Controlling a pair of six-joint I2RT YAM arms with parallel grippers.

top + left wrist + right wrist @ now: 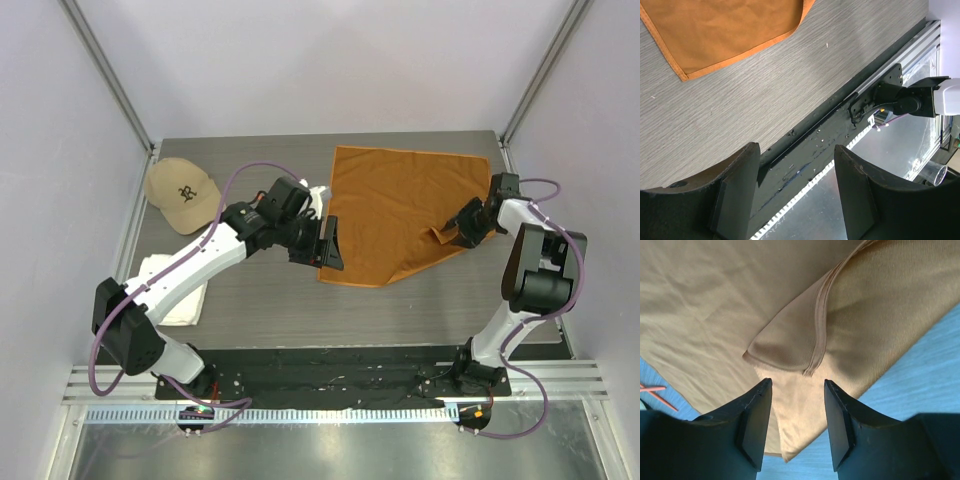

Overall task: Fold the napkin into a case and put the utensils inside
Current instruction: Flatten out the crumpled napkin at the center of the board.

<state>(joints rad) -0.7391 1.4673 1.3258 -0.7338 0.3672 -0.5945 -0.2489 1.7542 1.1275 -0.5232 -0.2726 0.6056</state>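
Note:
The rust-orange napkin (395,210) lies spread flat at the back middle of the table, its near right corner (441,237) turned over onto itself. My right gripper (456,226) hovers over that corner. In the right wrist view it (797,383) is open and empty, with the folded corner (790,347) just ahead of the fingertips. My left gripper (329,243) is at the napkin's left edge, tilted. In the left wrist view it (796,148) is open and empty, with the napkin's corner (730,35) beyond. Two thin orange utensils (654,393) show past the napkin's edge in the right wrist view. No case is formed.
A tan cap (182,193) sits at the back left. A thick white towel (176,287) lies at the left under my left arm. The black base rail (840,127) runs along the table's near edge. Grey walls close both sides.

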